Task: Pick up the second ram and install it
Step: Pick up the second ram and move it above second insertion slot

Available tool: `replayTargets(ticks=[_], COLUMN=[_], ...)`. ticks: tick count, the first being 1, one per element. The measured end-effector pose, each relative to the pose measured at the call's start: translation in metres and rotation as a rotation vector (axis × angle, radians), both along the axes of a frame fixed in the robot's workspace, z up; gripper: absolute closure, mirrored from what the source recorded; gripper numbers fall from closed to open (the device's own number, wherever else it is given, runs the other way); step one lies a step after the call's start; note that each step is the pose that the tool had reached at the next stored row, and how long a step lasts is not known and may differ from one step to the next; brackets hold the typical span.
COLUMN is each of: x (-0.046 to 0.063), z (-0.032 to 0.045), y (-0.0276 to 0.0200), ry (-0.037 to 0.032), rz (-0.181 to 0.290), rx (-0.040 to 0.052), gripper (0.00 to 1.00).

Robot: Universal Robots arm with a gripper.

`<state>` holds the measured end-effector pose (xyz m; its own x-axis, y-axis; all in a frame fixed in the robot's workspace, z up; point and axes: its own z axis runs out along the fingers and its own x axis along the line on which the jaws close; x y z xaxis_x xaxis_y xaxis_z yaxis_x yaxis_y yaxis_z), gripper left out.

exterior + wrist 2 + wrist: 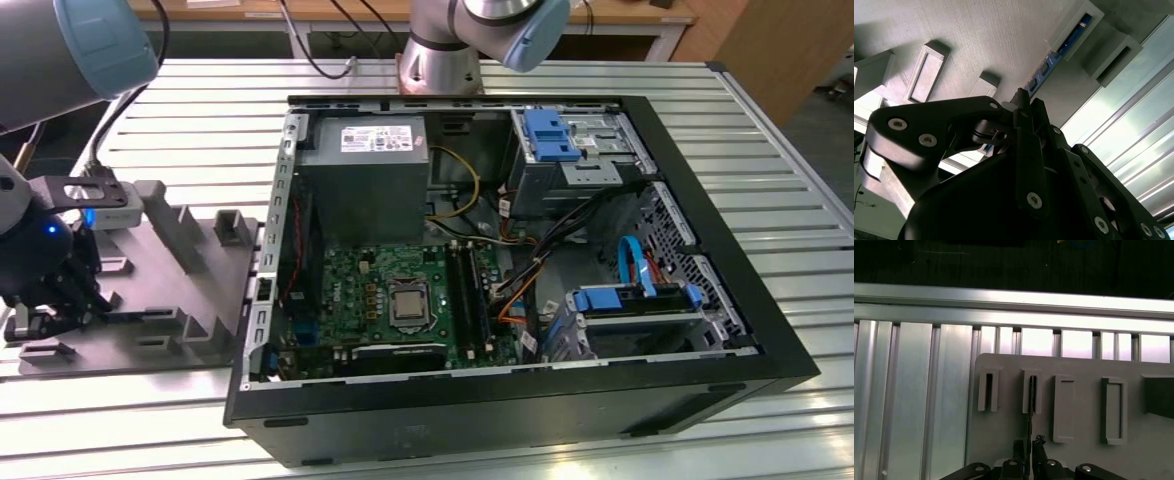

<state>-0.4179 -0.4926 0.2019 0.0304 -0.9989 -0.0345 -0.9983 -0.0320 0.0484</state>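
Second wrist view gives me the clearest look at the second ram (pixel 1046 67): a thin dark-blue stick standing on edge in a slot of the grey fixture (pixel 979 40), one end seated in a raised holder, the other running in between the tips of the claw (pixel 1028 100); in the first wrist view I see the same stick (pixel 1029 410) edge-on as a dark line, leaving its slotted holder and passing straight into the claw (pixel 1029 445). The black fingers are drawn together and clamped on the stick, one on each face (it has not left the fixture).

In the first wrist view the fixture (pixel 1079 370) shows a row of rectangular holders and lies on the ribbed aluminium tabletop (pixel 904 390); in the exterior view the claw (pixel 54 305) hangs low over the fixture (pixel 174 330), at the exterior view's left of the open computer case (pixel 747 330). Inside the case I can make out the green motherboard (pixel 387 290) with its long black slot strips (pixel 463 285), the grey power supply (pixel 360 190) beyond it, and a bright blue drive bracket (pixel 547 135) near the far corner; a second arm's base (pixel 441 60) stands on the tabletop (pixel 200 100) behind the case.
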Motion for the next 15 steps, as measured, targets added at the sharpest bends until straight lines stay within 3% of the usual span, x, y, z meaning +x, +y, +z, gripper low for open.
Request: replayTargets(ticks=[9,15], x=[-0.0001,0.0000], z=[-0.0003,-0.0008], y=[-0.0010,-0.0014], ry=[-0.0115,-0.0121], rz=[0.006,0.007], rx=[0.0019,0.0022], gripper=[0.79,0.79])
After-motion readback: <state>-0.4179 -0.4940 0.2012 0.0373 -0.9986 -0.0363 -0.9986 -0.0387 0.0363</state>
